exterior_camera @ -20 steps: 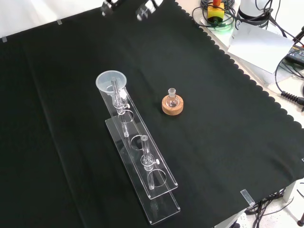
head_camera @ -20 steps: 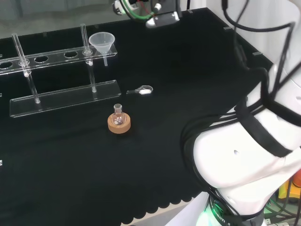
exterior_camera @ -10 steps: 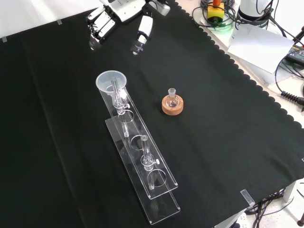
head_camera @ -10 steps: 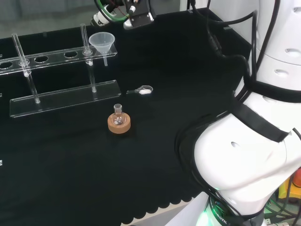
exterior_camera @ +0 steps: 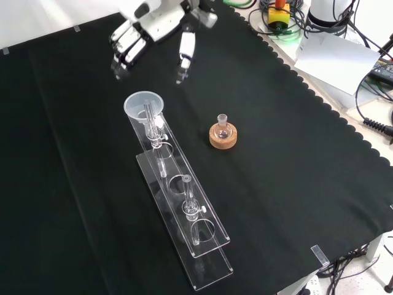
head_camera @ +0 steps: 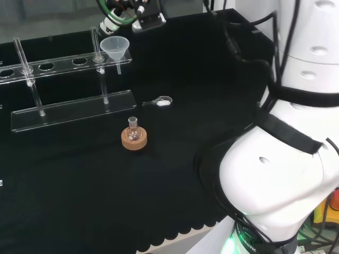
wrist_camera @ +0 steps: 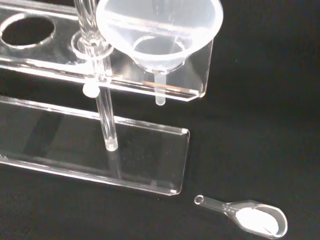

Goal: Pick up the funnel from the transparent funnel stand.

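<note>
Funnel upright in the end hole of the stand, hand above and beyond it.

The funnel (exterior_camera: pixel 145 106) sits in the last hole of the clear stand (exterior_camera: pixel 184 209), mouth up, spout straight down through the top rail. In the front view the hand (exterior_camera: pixel 153 34) hangs just past that end, fingers spread apart and empty, pointing toward the funnel. The reach runs down along the stand's line to the rim. A small flask (exterior_camera: pixel 223 130) stands apart on the desk (exterior_camera: pixel 295 153).

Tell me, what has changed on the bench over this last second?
The hand has come in from the top of the front view toward the funnel, fingers open, holding nothing. The funnel sits in the funnel stand as before; the small flask and spoon have not moved.
</note>
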